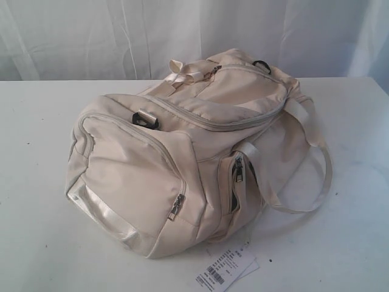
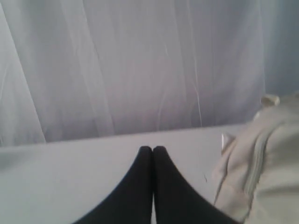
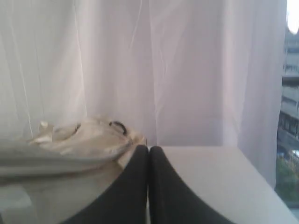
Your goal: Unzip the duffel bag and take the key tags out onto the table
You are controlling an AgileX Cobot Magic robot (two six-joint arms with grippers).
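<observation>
The cream duffel bag point(image 1: 188, 152) lies on the white table point(image 1: 42, 128), its grey top zipper point(image 1: 213, 121) shut. Neither arm shows in the exterior view. In the left wrist view my left gripper point(image 2: 152, 148) is shut on nothing, with the bag point(image 2: 264, 163) off to one side and apart from it. My right gripper point(image 3: 149, 148) is likewise shut and empty, close beside the bag point(image 3: 79, 140). The key tags are hidden from every view.
A white paper barcode tag point(image 1: 226, 269) lies on the table by the bag's front. Cream webbing handles point(image 1: 313, 164) loop out to the bag's right. White curtains point(image 1: 91, 36) hang behind the table's far edge. A window point(image 3: 289, 116) shows past the curtain.
</observation>
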